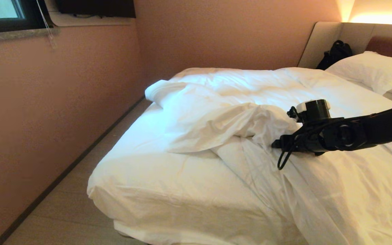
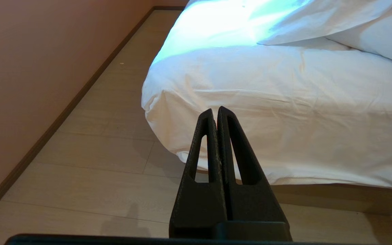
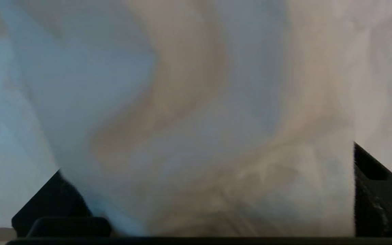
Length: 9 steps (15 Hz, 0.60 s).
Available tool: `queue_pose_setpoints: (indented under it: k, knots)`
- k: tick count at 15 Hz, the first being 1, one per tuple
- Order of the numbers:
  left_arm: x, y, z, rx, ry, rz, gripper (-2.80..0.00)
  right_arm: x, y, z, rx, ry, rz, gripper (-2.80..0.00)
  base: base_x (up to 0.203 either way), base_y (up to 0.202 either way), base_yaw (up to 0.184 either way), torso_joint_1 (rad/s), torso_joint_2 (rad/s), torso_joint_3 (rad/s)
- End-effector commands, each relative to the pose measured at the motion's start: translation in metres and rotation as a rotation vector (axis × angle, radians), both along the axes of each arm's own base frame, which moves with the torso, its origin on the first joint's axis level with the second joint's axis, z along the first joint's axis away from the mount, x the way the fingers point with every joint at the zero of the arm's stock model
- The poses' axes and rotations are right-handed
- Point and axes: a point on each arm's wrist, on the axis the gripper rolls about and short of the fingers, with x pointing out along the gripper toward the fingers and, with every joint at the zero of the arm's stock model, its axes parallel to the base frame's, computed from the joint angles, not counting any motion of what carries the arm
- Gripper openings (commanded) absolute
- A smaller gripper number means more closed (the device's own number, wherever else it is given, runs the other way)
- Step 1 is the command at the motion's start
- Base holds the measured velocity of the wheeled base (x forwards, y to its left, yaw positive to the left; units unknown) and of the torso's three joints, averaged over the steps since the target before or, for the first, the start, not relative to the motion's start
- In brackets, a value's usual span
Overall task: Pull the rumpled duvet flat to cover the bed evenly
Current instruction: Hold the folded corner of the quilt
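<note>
The white duvet (image 1: 216, 115) lies rumpled on the bed (image 1: 141, 177), its near left part folded back so the fitted sheet shows at the foot corner. My right gripper (image 1: 273, 142) reaches in from the right and pushes into the bunched fold in the middle. In the right wrist view its fingers (image 3: 373, 190) stand wide apart, so the right gripper (image 3: 207, 156) is open, with duvet cloth (image 3: 196, 102) filling the gap between them. The left gripper (image 2: 215, 110) is shut and empty, parked over the floor off the bed's corner (image 2: 250, 102).
Pillows (image 1: 369, 71) and a black bag (image 1: 335, 54) sit by the padded headboard (image 1: 332, 37) at the far right. A pink wall (image 1: 46, 102) runs along the left, leaving a narrow strip of wooden floor (image 1: 80, 190) beside the bed.
</note>
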Motion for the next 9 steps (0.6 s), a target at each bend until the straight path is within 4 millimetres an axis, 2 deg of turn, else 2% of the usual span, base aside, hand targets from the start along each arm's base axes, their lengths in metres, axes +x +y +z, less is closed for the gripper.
queue_pose_setpoints:
  k: [1,9]
  knots:
    - [0.000,0.000,0.000,0.000,-0.001,0.000,-2.80,-0.002,0.000,0.004,0.012,-0.022,-0.006,-2.80,0.000,0.000,0.000,0.000,0.00,0.000]
    - [0.000,0.000,0.000,0.000,0.000,0.001,-2.80,-0.020,0.003,0.036,0.013,-0.098,-0.028,-2.80,0.000,0.000,0.000,0.000,0.00,0.000]
